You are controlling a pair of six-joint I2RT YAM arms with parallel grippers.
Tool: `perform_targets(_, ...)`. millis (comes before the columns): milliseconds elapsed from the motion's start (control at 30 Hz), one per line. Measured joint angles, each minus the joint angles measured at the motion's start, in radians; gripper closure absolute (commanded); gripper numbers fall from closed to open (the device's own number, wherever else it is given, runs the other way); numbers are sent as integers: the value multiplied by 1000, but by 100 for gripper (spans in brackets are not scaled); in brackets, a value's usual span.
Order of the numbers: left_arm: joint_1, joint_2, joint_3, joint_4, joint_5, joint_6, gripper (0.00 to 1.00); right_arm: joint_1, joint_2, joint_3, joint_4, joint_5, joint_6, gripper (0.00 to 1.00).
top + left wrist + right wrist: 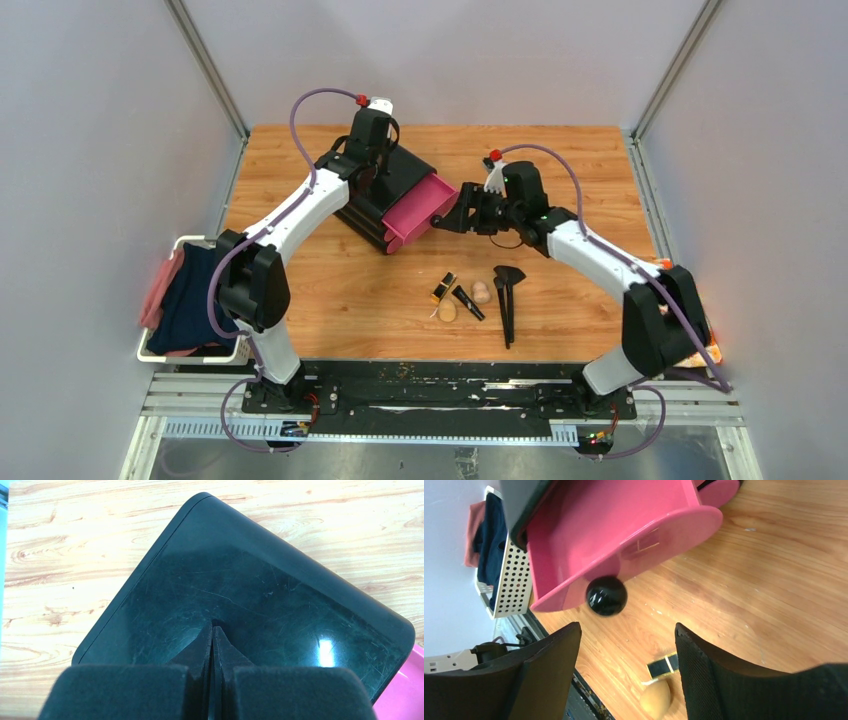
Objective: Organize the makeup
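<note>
The makeup lies in a cluster at the table's front middle: a black-and-gold case [443, 288], a short black tube [467, 302], two beige sponges [481, 291] [447, 311] and black long-handled brushes [508, 298]. My left gripper [372, 172] is shut and empty, its tips on the lid of the black box [250, 580] in the left wrist view [213, 630]. My right gripper [462, 215] is open and empty just off the black knob [606, 595] of the pulled-out pink drawer [614, 525]. The case [663, 666] and one sponge [656, 698] show between its fingers [626, 645].
The black box [385, 195] stands at an angle at the back middle, its pink drawer [420, 205] open toward the right. A white basket [160, 350] of clothes hangs at the left edge. An orange floral cloth [712, 352] lies at the right edge behind my right arm.
</note>
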Motion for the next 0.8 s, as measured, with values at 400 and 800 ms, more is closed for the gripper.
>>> perform_targets(400, 0, 0, 0, 0, 4, -3, 100, 18, -258, -4, -415, 304, -184, 60)
perform_targets(800, 0, -2, 0, 0, 27, -14, 100, 161, -247, -276, -474, 412, -117, 57)
